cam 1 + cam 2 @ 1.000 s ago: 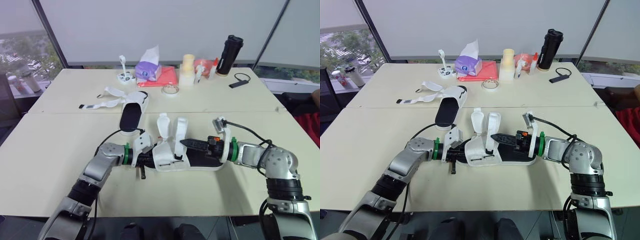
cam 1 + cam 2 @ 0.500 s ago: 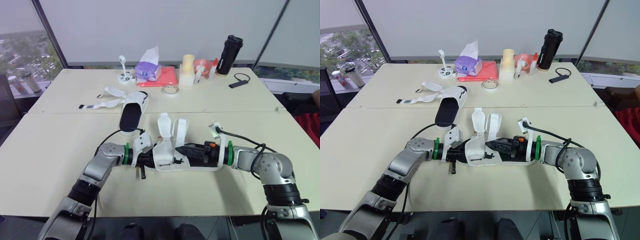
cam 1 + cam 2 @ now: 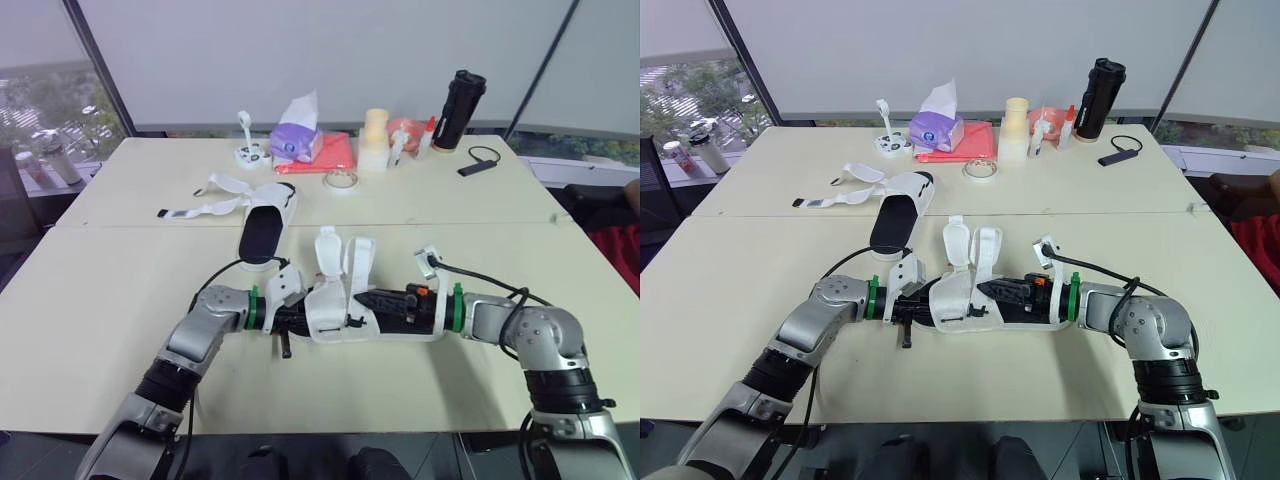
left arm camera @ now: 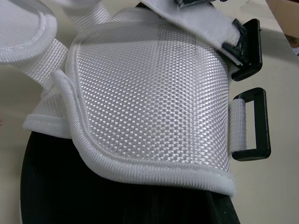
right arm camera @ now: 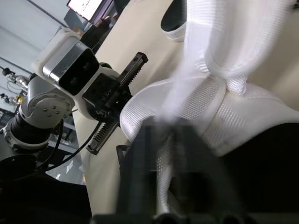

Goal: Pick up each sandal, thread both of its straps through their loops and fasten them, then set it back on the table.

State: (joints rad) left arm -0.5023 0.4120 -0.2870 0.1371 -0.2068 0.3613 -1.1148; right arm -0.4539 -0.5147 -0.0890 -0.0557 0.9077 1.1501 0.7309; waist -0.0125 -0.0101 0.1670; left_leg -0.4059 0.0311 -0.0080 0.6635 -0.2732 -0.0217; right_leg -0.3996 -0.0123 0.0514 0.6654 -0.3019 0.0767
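On the near bench (image 3: 100,290), the white mesh black-soled sandal (image 3: 340,318) sits between my left claw (image 3: 296,320) and right claw (image 3: 362,297), grips I cannot tell, so I should steady it and feed each strap (image 3: 327,252) straight.

The near sandal (image 3: 335,318) has white straps (image 3: 328,252) standing open; the far sandal (image 3: 262,235) lies flat, unfastened.

Bright, even daylight, probably from the windows (image 3: 45,105); soft shadows.
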